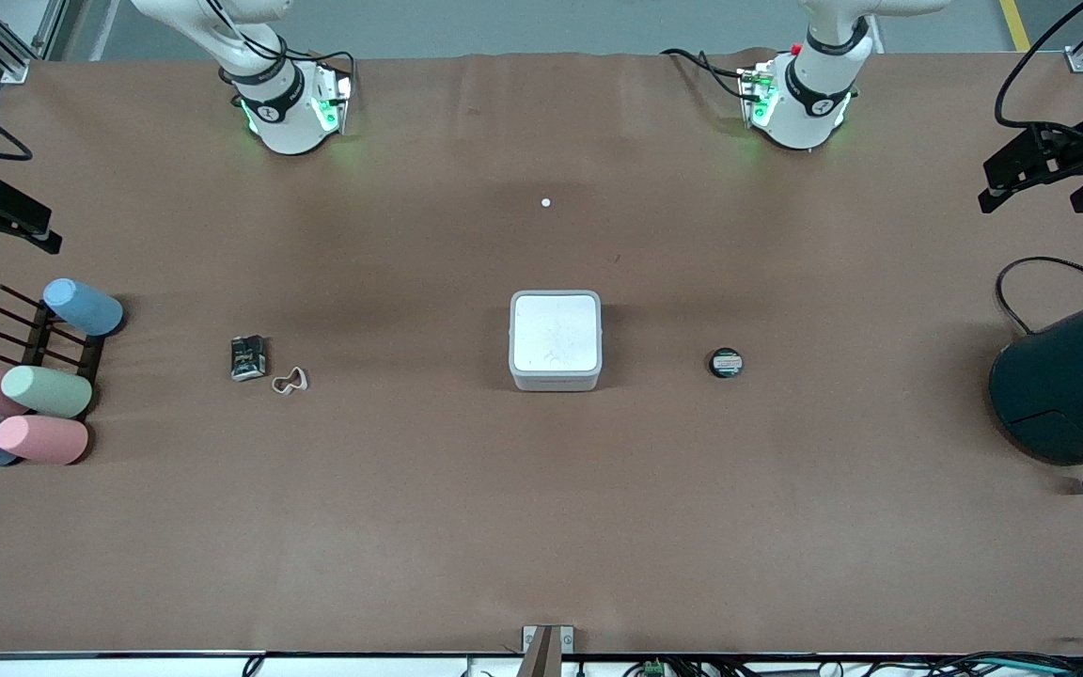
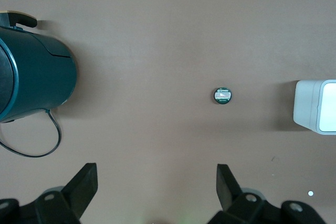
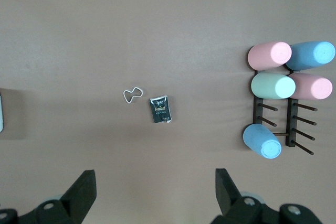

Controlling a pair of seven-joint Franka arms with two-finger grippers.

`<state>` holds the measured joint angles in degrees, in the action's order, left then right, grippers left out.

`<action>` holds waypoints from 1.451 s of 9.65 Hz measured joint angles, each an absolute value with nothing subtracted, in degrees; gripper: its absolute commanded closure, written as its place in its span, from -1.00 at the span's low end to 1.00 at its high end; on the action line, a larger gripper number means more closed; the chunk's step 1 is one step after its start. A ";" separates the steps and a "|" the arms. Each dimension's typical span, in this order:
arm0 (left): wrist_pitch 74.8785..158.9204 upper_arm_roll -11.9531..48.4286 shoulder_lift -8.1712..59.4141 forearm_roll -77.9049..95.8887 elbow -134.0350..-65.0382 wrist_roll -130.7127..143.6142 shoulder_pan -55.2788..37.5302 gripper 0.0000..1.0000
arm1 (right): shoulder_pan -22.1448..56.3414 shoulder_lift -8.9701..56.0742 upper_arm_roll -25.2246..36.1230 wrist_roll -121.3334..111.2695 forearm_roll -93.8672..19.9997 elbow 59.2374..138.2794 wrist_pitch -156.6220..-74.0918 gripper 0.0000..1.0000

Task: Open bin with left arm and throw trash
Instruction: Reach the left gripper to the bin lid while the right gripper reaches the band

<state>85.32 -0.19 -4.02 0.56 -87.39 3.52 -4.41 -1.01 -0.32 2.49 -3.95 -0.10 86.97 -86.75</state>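
Observation:
The white-grey square bin (image 1: pixel 555 340) stands mid-table with its lid shut; its edge shows in the left wrist view (image 2: pixel 315 106). The dark foil packet (image 1: pixel 248 357) (image 3: pixel 160 109) and the pale loop (image 1: pixel 289 381) (image 3: pixel 133 94) lie side by side toward the right arm's end. The black round disc (image 1: pixel 726 363) (image 2: pixel 222 96) lies beside the bin toward the left arm's end. My left gripper (image 2: pixel 157 177) (image 1: pixel 1033 202) is open and empty, high over the table between the disc and the teal cylinder. My right gripper (image 3: pixel 156 179) (image 1: pixel 1 240) is open and empty, high over its end.
A large dark teal cylinder (image 1: pixel 1077 376) (image 2: pixel 31 77) with a black cable lies at the left arm's end. Several pastel cylinders (image 1: pixel 34 395) (image 3: pixel 286 82) rest on a dark peg rack at the right arm's end. A small white dot (image 1: pixel 545 201) lies between the arm bases.

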 measured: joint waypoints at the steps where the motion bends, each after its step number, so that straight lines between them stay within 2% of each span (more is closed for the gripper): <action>1: 85.32 -0.23 -3.83 0.56 -87.36 3.57 -4.32 -1.00 | -1.01 -0.32 2.49 -3.94 -0.10 86.97 -86.75 -0.99; 3: 85.31 -0.24 -3.31 0.57 -87.09 3.59 -4.26 -0.99 | -1.01 -0.32 2.50 -3.93 -0.10 86.98 -86.74 -0.99; 4: 85.29 -0.03 -2.65 0.69 -87.09 3.59 -4.42 -0.65 | -1.01 -0.32 2.50 -3.92 -0.10 86.98 -86.74 -0.99; 6: 85.39 2.00 0.20 1.97 -87.07 3.62 -5.60 0.57 | -1.01 -0.32 2.48 -3.91 -0.10 87.03 -86.73 -0.99; 7: 86.27 3.25 2.21 2.41 -87.07 4.19 -6.69 1.00 | -1.01 -0.32 2.47 -3.91 -0.10 87.08 -86.73 -0.99; 10: 93.39 7.34 9.43 3.08 -87.09 16.55 -13.21 1.00 | -0.99 -0.26 2.39 -3.87 -0.25 88.43 -86.74 -0.99; 14: 109.89 8.32 23.47 3.10 -84.74 33.20 -26.16 1.00 | 0.78 -0.01 2.11 -3.94 -0.32 90.52 -86.81 -0.94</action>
